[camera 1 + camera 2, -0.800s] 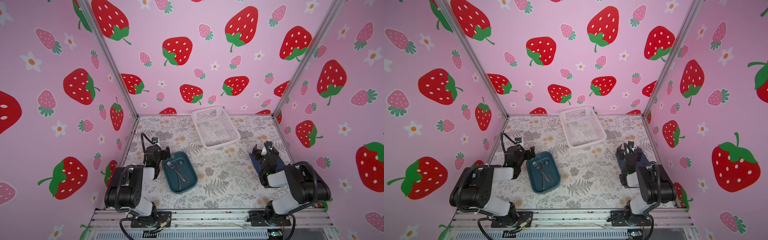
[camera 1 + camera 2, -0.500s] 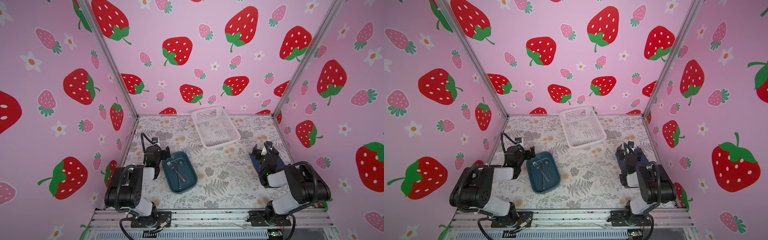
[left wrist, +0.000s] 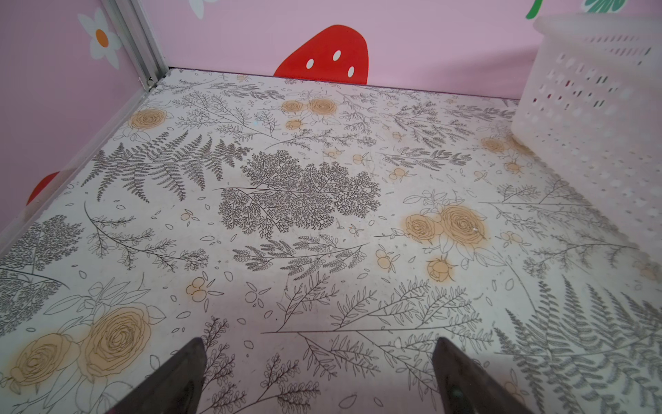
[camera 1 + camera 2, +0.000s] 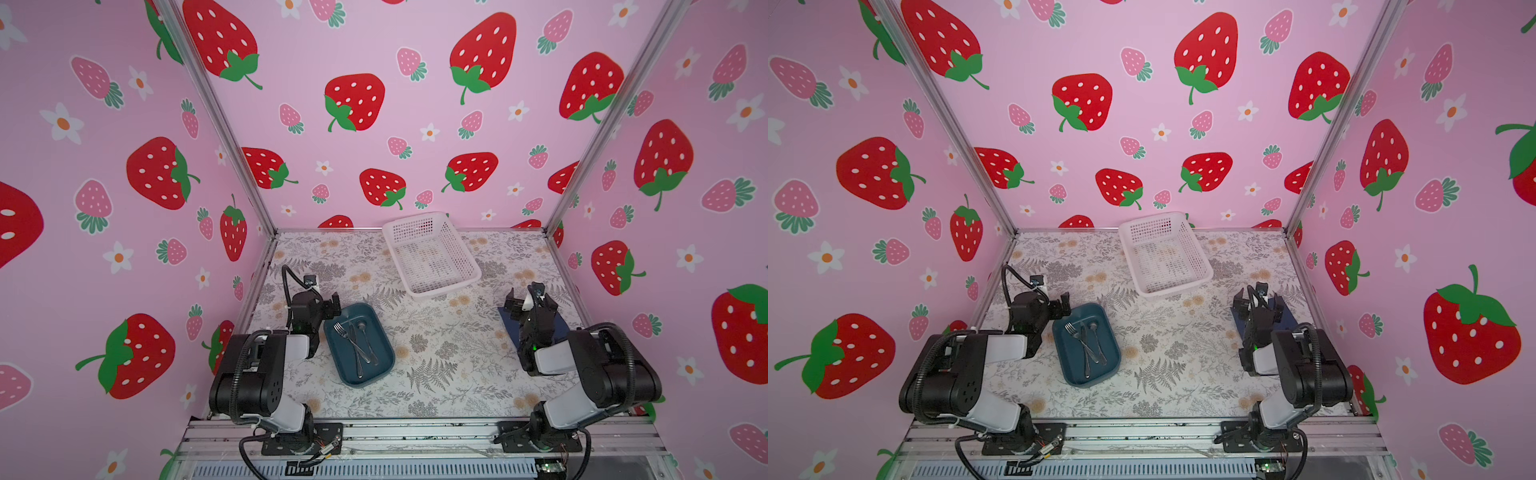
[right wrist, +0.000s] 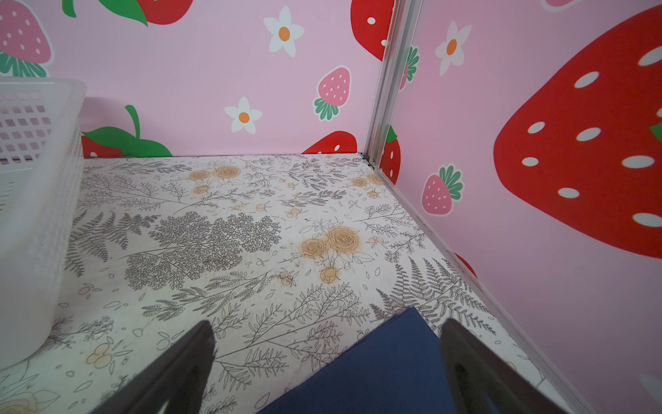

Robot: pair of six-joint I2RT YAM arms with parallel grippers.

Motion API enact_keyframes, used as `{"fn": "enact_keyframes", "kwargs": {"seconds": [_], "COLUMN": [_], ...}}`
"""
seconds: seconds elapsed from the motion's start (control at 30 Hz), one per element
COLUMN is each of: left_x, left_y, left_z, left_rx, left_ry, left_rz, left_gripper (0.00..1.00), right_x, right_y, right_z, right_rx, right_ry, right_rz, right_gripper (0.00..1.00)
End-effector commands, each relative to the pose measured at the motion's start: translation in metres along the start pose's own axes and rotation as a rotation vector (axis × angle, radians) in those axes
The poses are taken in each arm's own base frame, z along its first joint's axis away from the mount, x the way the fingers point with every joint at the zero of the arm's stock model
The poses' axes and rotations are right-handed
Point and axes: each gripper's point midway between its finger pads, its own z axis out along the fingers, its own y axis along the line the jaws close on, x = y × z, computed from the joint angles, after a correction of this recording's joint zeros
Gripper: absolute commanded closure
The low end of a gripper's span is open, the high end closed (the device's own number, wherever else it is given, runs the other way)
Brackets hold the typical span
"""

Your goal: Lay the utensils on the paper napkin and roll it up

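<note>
While utensils (image 4: pixel 357 343) lie in tray (image 4: pixel 383 350), paper napkin (image 4: pixel 509 324) skirts right wall (image 4: pixel 602 291).

The fork (image 4: pixel 341 331), knife (image 4: pixel 358 360) and spoon (image 4: pixel 362 326), slim shiny silver pieces, lie in a loose overlapping bundle inside the teal tray (image 4: pixel 384 347). Their heads point toward its far end and their handles cross near its middle. The paper napkin (image 5: pixel 387 365), a dark navy sheet, lies flat by the right edge of the bench (image 4: pixel 436 332), well apart from them and partly hidden.

Stock: utensils (image 4: pixel 360 349), shiny polished metal; napkin (image 5: pixel 387 365), matt navy paper; basket (image 4: pixel 411 230), white perforated plastic; tray (image 4: pixel 376 370), smooth teal plastic.
</note>
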Motion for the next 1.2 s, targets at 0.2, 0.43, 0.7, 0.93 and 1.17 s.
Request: {"fn": "enact_keyframes", "kwargs": {"seconds": [0.2,0.43,0.7,0.93,1.17], "left_x": [-0.012,-0.041,-0.088,-0.081,-0.077], "left_y": [-0.004,0.008,0.018,0.035,-0.025], "left_z": [0.003,-0.03,-0.067,-0.087,-0.096], "left_rx": [0.029,-0.032,-0.085,-0.191,0.172], "left_ry": [-0.018,-0.054,-0.108,-0.056,0.085], "left_rz": [0.029,-0.02,-0.282,-0.571,-0.678], "left_gripper": [0.01,0.01,0.01,0.01,0.01], "right_x": [-0.01,-0.035,-0.071,-0.079,-0.035], "right_y": [0.009,0.014,0.067,0.126,0.227], "right_z": [-0.002,-0.002,-0.038,-0.079,-0.162], "right_rx": [-0.051,-0.105,-0.468,-0.88,-1.211], "right_ry": [-0.035,0.082,0.217,0.317,0.626], "right_rz": [-0.015,0.0,0.215,0.349,0.279], "right_gripper": [0.0,0.0,0.0,0.01,0.17]}}
